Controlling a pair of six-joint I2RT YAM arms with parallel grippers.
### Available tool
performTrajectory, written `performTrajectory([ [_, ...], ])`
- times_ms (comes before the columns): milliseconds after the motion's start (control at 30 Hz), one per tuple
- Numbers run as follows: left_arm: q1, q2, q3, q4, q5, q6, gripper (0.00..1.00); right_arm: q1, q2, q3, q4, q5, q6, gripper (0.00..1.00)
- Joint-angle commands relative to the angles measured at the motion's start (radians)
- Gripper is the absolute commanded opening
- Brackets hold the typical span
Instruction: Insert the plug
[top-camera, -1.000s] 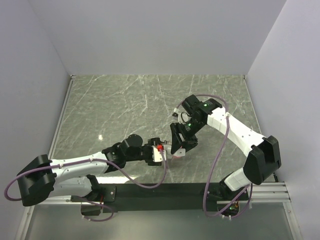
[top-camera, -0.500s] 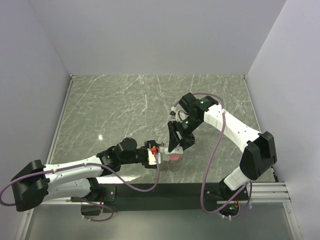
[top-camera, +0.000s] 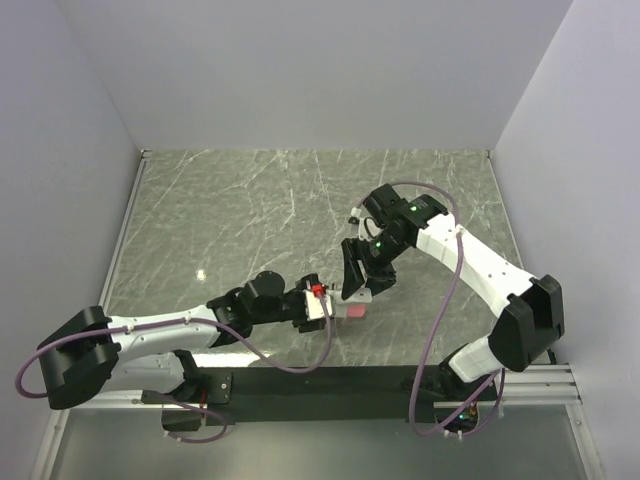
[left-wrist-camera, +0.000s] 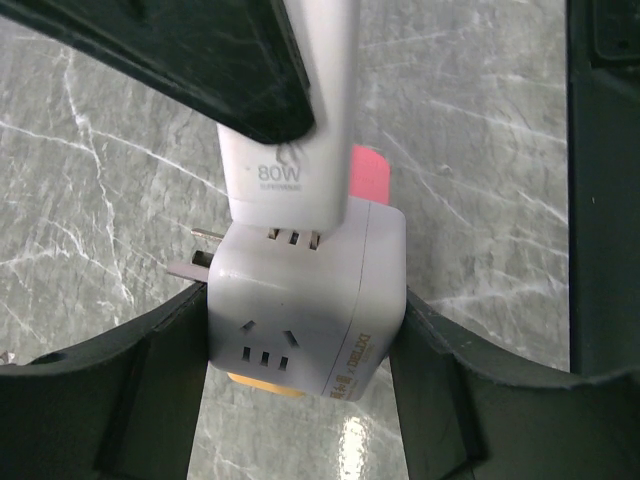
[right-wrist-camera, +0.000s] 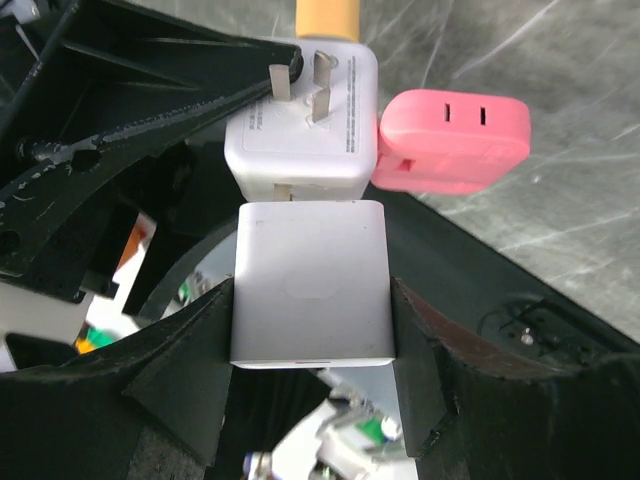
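My left fingers (left-wrist-camera: 140, 390) clamp the socket cube (left-wrist-camera: 300, 310), my right fingers (right-wrist-camera: 175, 375) grip the charger (right-wrist-camera: 310, 285): I'd press straight in, faces parallel, bracing the cube against tilt.

We saw a robotics lab test cell, not a home or a shop. The marbled grey-green table (top-camera: 230, 215) stood boxed in by plain pale walls (top-camera: 320, 70) along its left, far and right edges. A left arm (top-camera: 160, 328) and a right arm (top-camera: 485, 268) were bolted to a black base plate (top-camera: 330, 380) at the near edge, beside aluminium framing (top-camera: 540, 382), with purple cables (top-camera: 442, 300) looping loose.
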Motion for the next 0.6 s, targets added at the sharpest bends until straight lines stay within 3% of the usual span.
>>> performTrajectory([
  [0,-0.013,-0.007,0.091,0.226,0.022,-0.05,0.01,-0.002,-0.054,-0.028,0.119,0.107,0.022,0.0],
  [567,-0.005,-0.037,0.034,0.354,0.071,-0.107,0.01,-0.002,-0.099,-0.111,0.208,0.136,0.045,0.0],
])
